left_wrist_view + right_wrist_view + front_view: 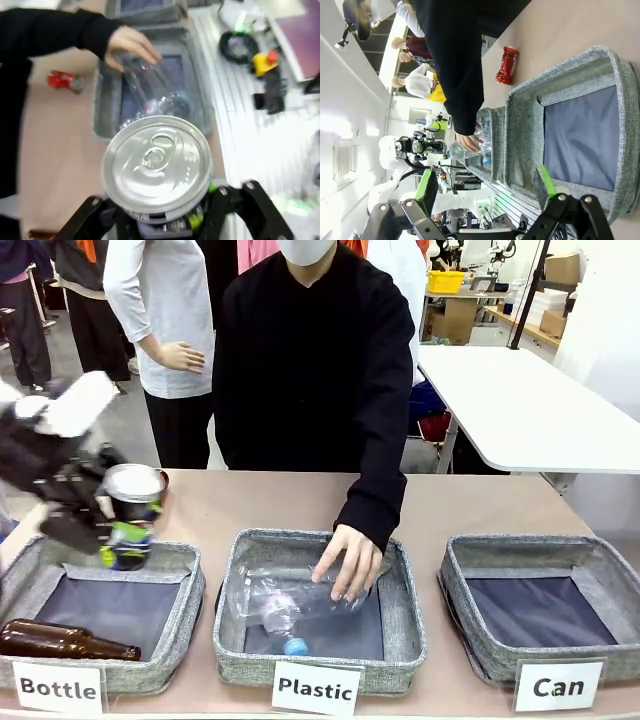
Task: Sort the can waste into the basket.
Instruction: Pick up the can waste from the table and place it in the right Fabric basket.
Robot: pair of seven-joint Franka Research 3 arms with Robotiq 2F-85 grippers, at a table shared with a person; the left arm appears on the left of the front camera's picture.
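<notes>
- Dark can (pixel 135 490) clamped in left gripper (pixel 118 528) at the table's (pixel 260 505) left end; Can basket (pixel 455 580) at its right end.
- Can upright in the grip: mid-carry, I judge, needing a move rightward.
- Right gripper (pixel 486 186) spread wide beside that basket; red can (pixel 507 65) beyond it.

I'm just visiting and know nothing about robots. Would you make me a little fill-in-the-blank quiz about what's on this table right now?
The dark drink can is gripped by the robot's ____ end effector.
The person's hand rests on a clear plastic bottle in the middle basket, labelled ____.
The brown glass bottle lies in the leftmost basket, labelled ____.
The crushed can lying on the table is ____.
Missing words: left; Plastic; Bottle; red.
</notes>
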